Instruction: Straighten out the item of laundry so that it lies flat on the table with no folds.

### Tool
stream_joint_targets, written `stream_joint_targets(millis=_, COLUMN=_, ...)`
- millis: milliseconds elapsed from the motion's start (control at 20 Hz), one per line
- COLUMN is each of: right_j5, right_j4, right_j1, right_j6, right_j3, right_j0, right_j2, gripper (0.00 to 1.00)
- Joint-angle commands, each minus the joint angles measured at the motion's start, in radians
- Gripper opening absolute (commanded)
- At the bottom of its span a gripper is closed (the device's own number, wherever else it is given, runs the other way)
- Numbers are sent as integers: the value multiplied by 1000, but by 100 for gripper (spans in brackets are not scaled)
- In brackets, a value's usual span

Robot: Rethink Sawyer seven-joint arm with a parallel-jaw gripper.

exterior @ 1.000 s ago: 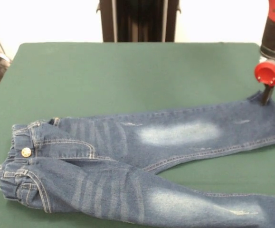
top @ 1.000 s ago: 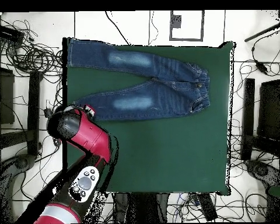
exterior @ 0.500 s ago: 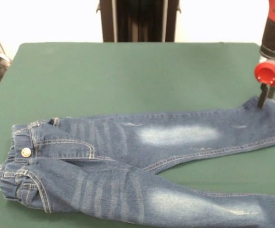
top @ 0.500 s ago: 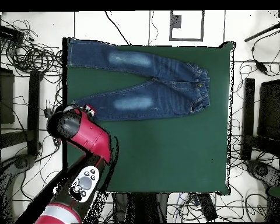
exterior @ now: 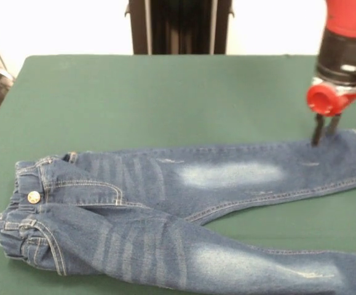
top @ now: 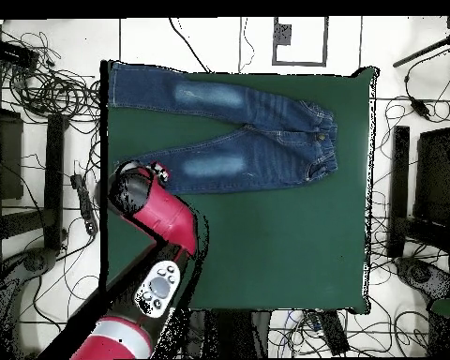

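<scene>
Shifted leftward since the earlier frame: end effector, now over the upper leg's cuff at right of the front view. Fingers fully open, tips at the denim; no hold on fabric. Jeans spread across lower frame on the green bench: waistband left, brass button, faded whitish thigh patches, legs diverging rightward, creases near the hips.
</scene>
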Motion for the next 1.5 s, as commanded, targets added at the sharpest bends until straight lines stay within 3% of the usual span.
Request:
stream_joint_targets(millis=50, right_j5=75, right_j4=-115, right_j1=-24, right_j6=-37, right_j3=47, right_j0=-142, right_j2=20, gripper=100)
stream_joint_targets(millis=550, right_j5=113, right_j4=-312, right_j1=-49, right_j6=-68, right_j3=40, right_j0=-287, right_j2=-12, gripper=100)
stream_joint_targets(millis=900, right_j5=44, right_j4=-440, right_j1=-53, right_j6=-161, right_j3=91, right_j0=-436, right_j2=76, gripper=100)
stream_joint_targets(millis=1200, right_j5=200, right_j4=-579, right_j1=-97, right_j6=-169, right_j3=36, right_j0=-489, right_j2=42, gripper=100)
stream_joint_targets(millis=1500, right_j5=206, right_j4=-665, right_j1=-86, right_j6=-128, right_j3=-7, right_j0=-525, right_j2=52, gripper=100)
